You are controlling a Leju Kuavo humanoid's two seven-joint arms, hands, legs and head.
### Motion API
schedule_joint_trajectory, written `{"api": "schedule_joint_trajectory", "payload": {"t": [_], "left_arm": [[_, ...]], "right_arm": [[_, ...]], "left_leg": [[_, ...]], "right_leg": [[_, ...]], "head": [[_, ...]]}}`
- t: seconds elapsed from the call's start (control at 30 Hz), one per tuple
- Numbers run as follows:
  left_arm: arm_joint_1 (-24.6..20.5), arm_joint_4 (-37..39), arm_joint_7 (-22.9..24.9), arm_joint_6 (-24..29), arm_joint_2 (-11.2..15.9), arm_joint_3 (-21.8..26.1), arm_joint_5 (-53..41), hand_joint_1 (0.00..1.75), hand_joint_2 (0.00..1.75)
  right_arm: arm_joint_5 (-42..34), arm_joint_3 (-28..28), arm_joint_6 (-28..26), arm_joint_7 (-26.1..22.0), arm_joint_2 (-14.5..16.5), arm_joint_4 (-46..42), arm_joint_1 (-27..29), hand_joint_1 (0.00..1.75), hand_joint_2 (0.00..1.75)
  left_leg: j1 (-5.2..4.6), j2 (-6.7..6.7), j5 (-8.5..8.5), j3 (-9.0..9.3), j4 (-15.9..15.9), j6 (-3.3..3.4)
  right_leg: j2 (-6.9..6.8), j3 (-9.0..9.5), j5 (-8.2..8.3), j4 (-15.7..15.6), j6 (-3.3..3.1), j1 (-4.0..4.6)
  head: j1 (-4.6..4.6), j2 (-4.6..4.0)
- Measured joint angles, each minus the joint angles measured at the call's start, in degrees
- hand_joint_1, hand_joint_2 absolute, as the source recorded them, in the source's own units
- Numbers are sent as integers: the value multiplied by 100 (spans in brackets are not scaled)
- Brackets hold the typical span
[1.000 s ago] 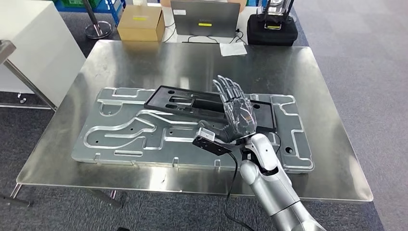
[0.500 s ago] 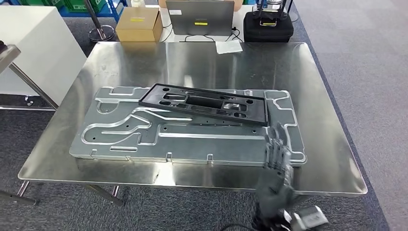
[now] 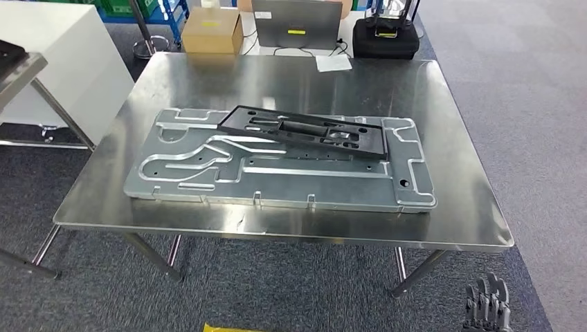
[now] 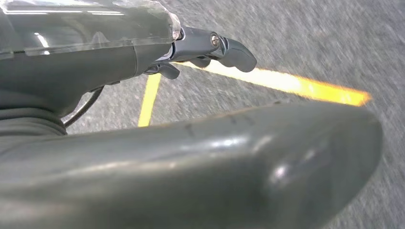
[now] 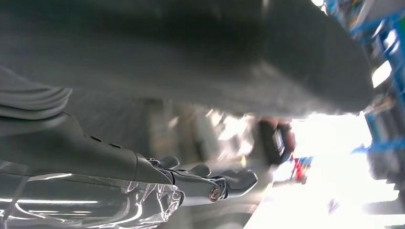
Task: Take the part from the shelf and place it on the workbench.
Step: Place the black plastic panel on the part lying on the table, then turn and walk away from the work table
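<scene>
Part location: black part (image 3: pixel 304 131), a long flat frame with cut-outs, lies slightly askew across the upper half of the grey grooved fixture plate (image 3: pixel 208 187), centre of the head view. No hand touches it.
Workbench: steel workbench (image 3: pixel 457 207) carries the plate and the part; its near edge runs across the lower middle of the frame.
Change, right hand: one second ago the right hand (image 3: pixel 487 308) stood raised over the part's right end. Half a second ago it was dropping past the near table edge. It now hangs at the lower right corner of the head view, below table level and well apart from the part.
Change, view: whole scene has shifted and the table looks farther off; judged as camera movement, not movement of the part. Part's seat on the plate looks unchanged.
Right hand fingers: straight, slightly apart, holding nothing; right wrist view agrees, though blurred.
Left hand: left hand (image 4: pixel 191 143) hangs over grey carpet with a yellow floor line (image 4: pixel 286 83); fingers extended, nothing held.
Background: cardboard box (image 3: pixel 211 31), grey case (image 3: pixel 297 24) and black bag (image 3: pixel 385 38) beyond the far edge, upper frame.
Meaning for task: placement appears complete; release and withdrawal done. Both arms lowered suggests the hands are free for further handling.
</scene>
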Motion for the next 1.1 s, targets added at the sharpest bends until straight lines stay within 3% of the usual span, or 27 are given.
{"api": "schedule_joint_trajectory", "payload": {"t": [0.07, 0.1, 0.13, 0.17, 0.2, 0.23, 0.3, 0.33, 0.37, 0.43, 0.47, 0.53, 0.57, 0.6, 0.63, 0.67, 0.7, 0.73, 0.77, 0.83, 0.87, 0.93, 0.97, 1.03, 1.1], "left_arm": [[1, -1, -4, 2, -10, 21, 7, 0, 0], [3, -1, -5, 3, -16, 32, 11, 0, 0], [2, -1, -6, 7, -23, 42, 19, 0, 0], [1, 0, -7, 11, -30, 51, 26, 0, 0], [0, 0, -7, 15, -38, 55, 33, 0, 0], [-5, 0, -8, 21, -48, 59, 42, 0, 0], [-26, -1, -10, 33, -66, 67, 61, 0, 0], [-35, -1, -16, 39, -72, 76, 71, 0, 0], [-39, -1, -25, 44, -75, 87, 79, 0, 0], [-22, -1, -48, 50, -76, 121, 90, 0, 0], [-10, -1, -56, 53, -76, 134, 94, 0, 0], [7, -1, -68, 57, -79, 149, 104, 0, 0], [10, -1, -72, 60, -80, 151, 109, 0, 0], [10, -1, -76, 62, -82, 154, 113, 0, 0], [9, -1, -78, 64, -84, 157, 117, 0, 0], [10, -1, -79, 68, -85, 159, 119, 0, 0], [10, -1, -80, 70, -85, 161, 120, 0, 0], [8, -1, -80, 74, -85, 162, 123, 0, 0], [1, -1, -79, 79, -85, 163, 128, 0, 0], [-23, -1, -80, 90, -85, 167, 145, 0, 0], [-32, -1, -83, 95, -85, 172, 154, 0, 0], [-23, -1, -95, 109, -85, 183, 168, 0, 0], [-10, -1, -105, 118, -87, 187, 172, 0, 0], [5, -1, -126, 133, -92, 191, 180, 0, 0], [10, -1, -139, 136, -96, 191, 179, 0, 0]], "right_arm": [[67, -238, -226, 79, 29, 244, -53, 0, 0], [119, -333, -336, 121, 40, 386, -97, 0, 0], [213, -443, -406, 139, 46, 561, -165, 0, 0], [387, -594, -448, 131, 52, 780, -258, 0, 0], [638, -773, -466, 101, 58, 1011, -375, 0, 0], [956, -987, -477, 65, 66, 1263, -509, 0, 0], [1690, -1469, -521, 7, 81, 1764, -790, 0, 0], [2069, -1716, -585, -10, 88, 2012, -928, 0, 0], [2425, -1956, -682, -20, 94, 2250, -1058, 0, 0], [3026, -2417, -957, -28, 99, 2722, -1287, 0, 0], [3245, -2625, -1101, -28, 96, 2947, -1387, 0, 0], [3560, -2990, -1383, -29, 77, 3394, -1557, 0, 0], [3676, -3139, -1515, -30, 56, 3611, -1624, 0, 0], [3777, -3283, -1641, -30, 26, 3840, -1689, 0, 0], [3848, -3409, -1738, -30, -6, 4047, -1749, 0, 0], [3897, -3521, -1806, -31, -37, 4230, -1807, 0, 0], [3928, -3620, -1851, -31, -65, 4386, -1860, 0, 0], [3947, -3701, -1883, -30, -86, 4511, -1906, 0, 0], [3969, -3772, -1920, -25, -108, 4629, -1952, 0, 0], [4036, -3912, -2039, 0, -159, 4877, -2038, 0, 0], [4082, -3987, -2112, 19, -191, 5008, -2082, 0, 0], [4187, -4135, -2249, 52, -268, 5262, -2161, 0, 0], [4235, -4197, -2302, 66, -306, 5372, -2192, 0, 0], [4302, -4305, -2372, 94, -373, 5558, -2219, 0, 0], [4337, -4395, -2402, 113, -424, 5706, -2225, 0, 0]], "left_leg": [[-11, 9, 157, -201, -1, 29], [-16, 5, 235, -304, 6, 22], [-19, 0, 315, -413, 17, 12], [-21, -10, 392, -521, 35, -2], [-21, -26, 463, -629, 58, -20], [-20, -51, 528, -730, 88, -41], [-37, -116, 639, -885, 168, -95], [-45, -150, 698, -927, 193, -123], [-51, -187, 762, -953, 202, -154], [-35, -243, 830, -1002, 206, -215], [-22, -226, 717, -1051, 284, -246], [9, -130, 160, -1207, 767, -308], [20, -92, -149, -1294, 1141, -341], [30, -74, -352, -1357, 1531, -370], [39, -62, -402, -1364, 1821, -392], [47, -49, -316, -1287, 1950, -405], [53, -31, -154, -1111, 1879, -407], [55, 11, -13, -834, 1602, -397], [49, 95, 14, -483, 1183, -374], [4, 249, -146, 90, 364, -293], [-23, 283, -229, 211, 138, -242], [-30, 233, -202, 179, 20, -129], [-21, 203, -153, 142, -3, -73], [-4, 148, -34, 33, -39, 21], [-21, 68, 82, -124, -32, 62]], "right_leg": [[13, -116, -699, 697, 29, -5], [13, -139, -885, 1061, 41, -4], [14, -105, -901, 1316, 46, -4], [17, 4, -786, 1413, 44, -4], [33, 219, -609, 1294, 33, -4], [84, 535, -488, 980, 13, -6], [261, 1283, -611, 24, -47, 6], [322, 1523, -731, -331, -79, 15], [336, 1641, -815, -534, -110, 28], [226, 1575, -745, -556, -197, 25], [164, 1519, -682, -551, -249, 21], [39, 1365, -545, -553, -322, 16], [-12, 1276, -480, -548, -332, 20], [-72, 1177, -413, -536, -329, 24], [-131, 1074, -351, -515, -321, 26], [-189, 966, -295, -484, -310, 27], [-244, 863, -247, -445, -296, 27], [-290, 774, -208, -405, -281, 27], [-329, 708, -175, -366, -260, 30], [-411, 641, -108, -317, -200, 40], [-457, 632, -68, -313, -165, 42], [-519, 618, -9, -314, -90, 32], [-449, 592, -71, -268, -54, 22], [-193, 449, -473, 112, 1, 7], [-15, 211, -979, 844, 22, 10]], "head": [[12, 0], [14, 0], [15, 0], [14, 0], [14, 0], [13, 0], [7, 0], [7, 0], [8, 1], [20, 1], [16, 0], [-4, -1], [-14, -1], [-19, 0], [-18, 0], [-19, 0], [-19, -1], [-19, -1], [-20, -1], [-17, 0], [-17, 0], [-14, 0], [-14, 0], [-9, 0], [-6, 0]]}}
